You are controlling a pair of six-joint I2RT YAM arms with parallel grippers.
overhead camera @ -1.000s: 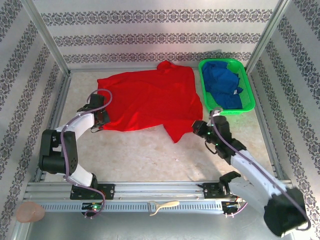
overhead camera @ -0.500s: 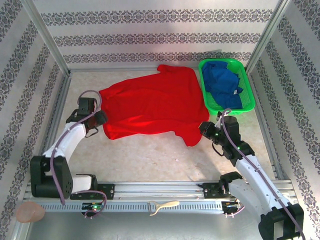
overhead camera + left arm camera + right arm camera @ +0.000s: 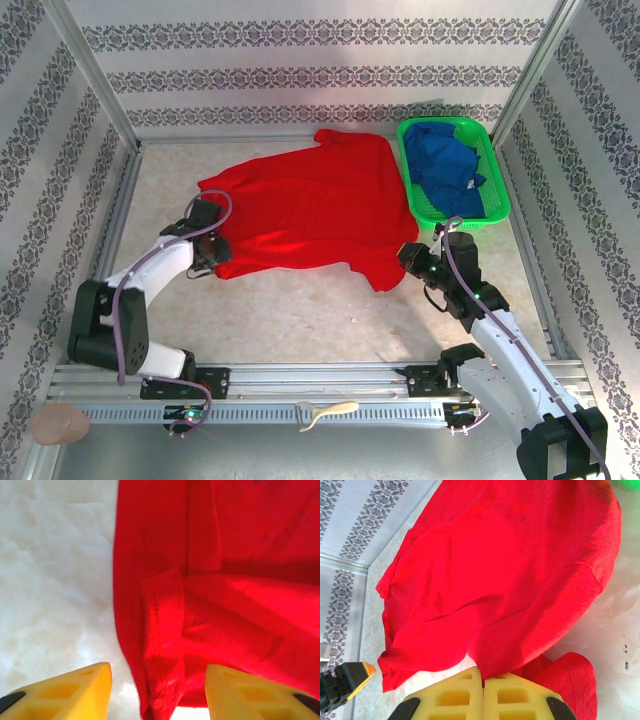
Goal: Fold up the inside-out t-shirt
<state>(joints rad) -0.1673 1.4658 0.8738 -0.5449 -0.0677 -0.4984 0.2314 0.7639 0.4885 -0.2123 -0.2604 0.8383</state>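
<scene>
From above, rumpled red inside-out t-shirt spread mid-surface toward 12 o'clock; green mesh basket with blue garment at 2 o'clock. At left wrist, yellow left claw wide, straddling stitched hem. At right wrist, right claw pinched tight on ribbed red fold.

My top view is bright and even, lit from overhead. A soft shadow sits under the near hem of the shirt, and the posts lean outward at the edges. From my left wrist the table blows out almost white, the red oversaturates, one fold goes dark, and my left fingers look soft. My right wrist view is crisp on the cloth weave, while my right fingers blur.
</scene>
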